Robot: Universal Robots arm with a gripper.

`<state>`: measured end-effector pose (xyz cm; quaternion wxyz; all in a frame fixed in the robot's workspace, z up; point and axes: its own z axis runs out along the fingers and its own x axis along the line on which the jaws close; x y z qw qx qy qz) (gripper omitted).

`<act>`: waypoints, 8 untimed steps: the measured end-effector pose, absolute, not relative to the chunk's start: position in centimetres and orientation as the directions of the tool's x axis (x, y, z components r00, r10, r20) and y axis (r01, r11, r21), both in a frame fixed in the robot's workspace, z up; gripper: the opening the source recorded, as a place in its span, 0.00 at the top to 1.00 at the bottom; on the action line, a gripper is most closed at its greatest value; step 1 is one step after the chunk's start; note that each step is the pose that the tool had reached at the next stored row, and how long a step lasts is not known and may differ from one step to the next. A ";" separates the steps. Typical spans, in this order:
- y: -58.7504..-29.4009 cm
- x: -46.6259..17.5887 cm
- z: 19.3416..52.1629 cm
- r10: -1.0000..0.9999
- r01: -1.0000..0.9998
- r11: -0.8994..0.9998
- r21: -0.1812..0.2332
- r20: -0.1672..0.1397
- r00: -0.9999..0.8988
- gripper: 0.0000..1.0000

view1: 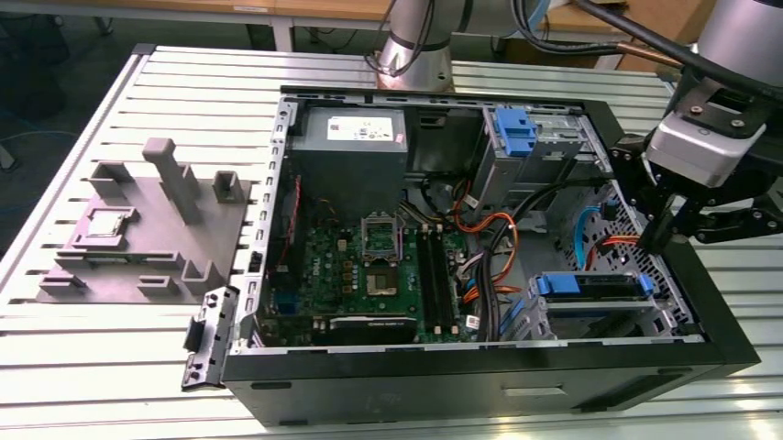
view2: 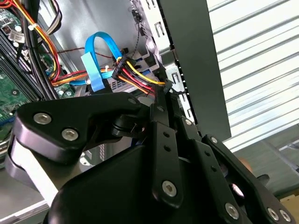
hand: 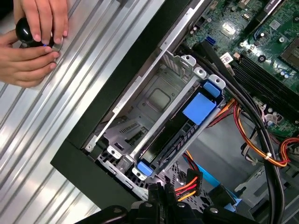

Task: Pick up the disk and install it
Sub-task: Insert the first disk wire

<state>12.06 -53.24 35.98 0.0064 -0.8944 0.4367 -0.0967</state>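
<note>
The exterior view looks down on the open computer case [view1: 490, 367]; both wrist views sit close, seemingly over its drive bay [hand: 154, 107].

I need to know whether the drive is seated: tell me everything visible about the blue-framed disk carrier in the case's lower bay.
The disk carrier is a dark flat slab framed in blue plastic, with a blue tab at each end and a blue patch on top. It lies level in the grey metal drive cage by the case wall. In the exterior view the gripper hangs apart, above it.
</note>
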 end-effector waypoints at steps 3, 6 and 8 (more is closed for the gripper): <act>-53.2 12.1 36.0 -0.808 -0.807 -0.583 -0.096 0.167 0.564 0.83; -53.2 12.1 35.9 -0.838 -0.837 -0.539 -0.096 0.167 0.520 0.83; -53.2 12.0 35.9 -0.850 -0.850 -0.517 -0.096 0.167 0.499 0.83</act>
